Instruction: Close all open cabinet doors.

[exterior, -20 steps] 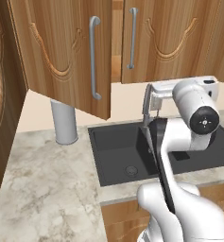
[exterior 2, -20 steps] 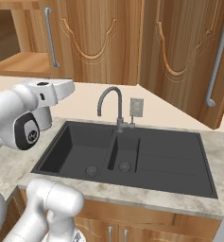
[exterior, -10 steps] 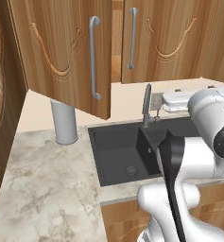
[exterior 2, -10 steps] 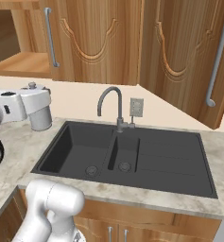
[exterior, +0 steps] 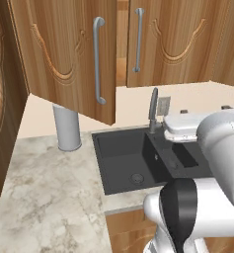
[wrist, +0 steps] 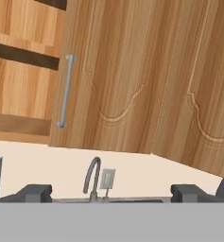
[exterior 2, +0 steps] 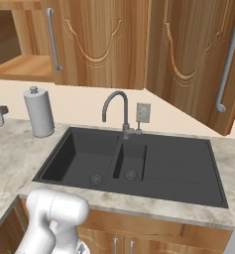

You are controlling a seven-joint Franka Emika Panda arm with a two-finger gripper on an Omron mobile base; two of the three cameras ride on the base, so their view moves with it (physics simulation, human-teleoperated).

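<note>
Claw (wrist: 111, 194) spread wide, holding nothing, raised in front of the sink (exterior 2: 134, 158), aimed up at the wall cabinets.

Two doors plainly swung out:
- Left door (exterior: 69, 54): above the paper roll (exterior: 66, 128), free edge with its handle (exterior: 97, 59) jutting toward the robot.
- Right door (exterior 2: 198, 64): right of the faucet (exterior 2: 116, 111), angled out likewise.
- Mid door (exterior 2: 99, 39): seemingly flush, hard to be sure.

Likely step: reaching for the first door to shut. Best to start with the left door, probably the nearer one.
- Lift well above the faucet and come round to the outer face, not the edge.
- Press flat near the handle side, far from the hinge, for most leverage.
- Push along the door's arc rather than straight in, to avoid sliding off.
- No need to grip the bar.
- Follow through until flush with the frame, then cross to the right door.
</note>
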